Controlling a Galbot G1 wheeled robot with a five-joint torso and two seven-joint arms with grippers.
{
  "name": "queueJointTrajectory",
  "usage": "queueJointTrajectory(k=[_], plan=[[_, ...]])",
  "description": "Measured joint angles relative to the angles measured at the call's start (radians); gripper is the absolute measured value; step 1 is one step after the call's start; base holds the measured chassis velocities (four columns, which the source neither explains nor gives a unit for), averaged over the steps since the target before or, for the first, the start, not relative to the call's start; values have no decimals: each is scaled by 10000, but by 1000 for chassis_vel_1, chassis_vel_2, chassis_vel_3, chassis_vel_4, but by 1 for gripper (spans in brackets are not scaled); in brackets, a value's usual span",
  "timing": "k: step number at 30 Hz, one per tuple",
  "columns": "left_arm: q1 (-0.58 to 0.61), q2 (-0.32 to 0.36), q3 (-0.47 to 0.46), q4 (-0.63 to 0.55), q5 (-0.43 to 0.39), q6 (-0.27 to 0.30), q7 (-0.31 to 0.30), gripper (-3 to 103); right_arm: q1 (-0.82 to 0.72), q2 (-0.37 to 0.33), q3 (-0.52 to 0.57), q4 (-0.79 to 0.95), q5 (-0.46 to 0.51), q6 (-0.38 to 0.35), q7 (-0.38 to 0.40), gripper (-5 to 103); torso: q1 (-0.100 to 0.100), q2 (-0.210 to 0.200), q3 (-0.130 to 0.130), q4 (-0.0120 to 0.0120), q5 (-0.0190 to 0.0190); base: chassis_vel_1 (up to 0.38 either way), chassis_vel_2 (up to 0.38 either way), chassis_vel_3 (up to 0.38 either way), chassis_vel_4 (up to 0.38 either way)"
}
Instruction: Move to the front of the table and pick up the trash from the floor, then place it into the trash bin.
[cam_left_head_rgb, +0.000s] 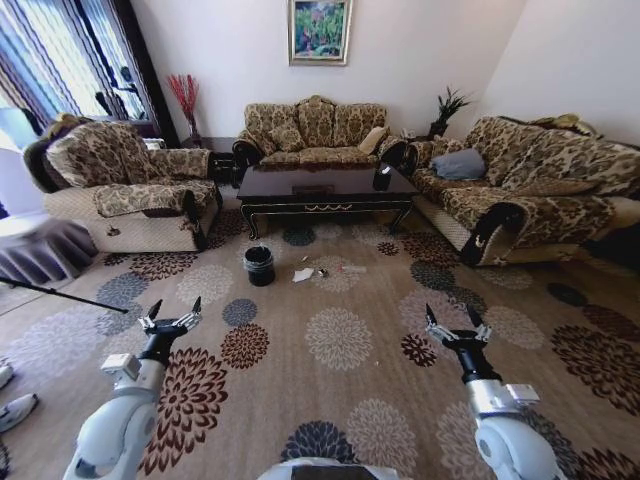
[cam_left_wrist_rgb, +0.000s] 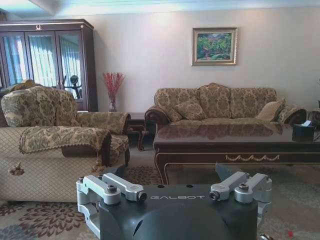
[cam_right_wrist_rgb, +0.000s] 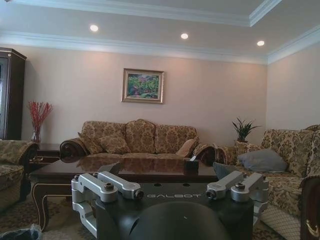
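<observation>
Currently the trash bin (cam_left_head_rgb: 259, 265) sits on the patterned carpet (cam_left_head_rgb: 340, 340) in front of the table (cam_left_head_rgb: 325, 190), toward its left end. It's a black round bucket; contents can't be made out from the head view, it just looks dark inside. The bin's bag-lined rim (cam_right_wrist_rgb: 20, 233) shows in a corner of the right wrist view.

Trash (cam_left_head_rgb: 318, 272) lies on the carpet just beside the bin, between it and the table's right half: a white tissue piece (cam_left_head_rgb: 302, 275), a few small bits near it, and what is probably the clear bottle (cam_left_head_rgb: 352, 268) a little further right. Nothing held by either arm.

A dark box (cam_left_head_rgb: 382, 179) with white paper sticking out stands on the table's right end, also seen at (cam_left_wrist_rgb: 303, 131).

Left gripper (cam_left_head_rgb: 171, 310) is raised high over the carpet, left of centre, fingers spread apart, empty, well short of the bin. Right gripper (cam_left_head_rgb: 456, 318) mirrors it on the right, fingers likewise spread, empty. Both arms extend forward, wrists pointing toward the table and sofa (cam_left_head_rgb: 315, 130).
</observation>
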Motion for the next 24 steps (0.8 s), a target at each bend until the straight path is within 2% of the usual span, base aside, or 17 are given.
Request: queueJointTrajectory(k=[16, 24], plan=[[284, -169, -77, -331, -115, -387, 447, 100, 144, 62, -11, 10, 187, 117, 185, 100, 0, 0, 0, 0, 1, 0, 0, 0, 0], [194, -174, -148, -102, -356, -190, 226, 100, 273, -34, -28, -123, 273, 117, 370, 100, 0, 1, 0, 0, 1, 0, 0, 0, 0]])
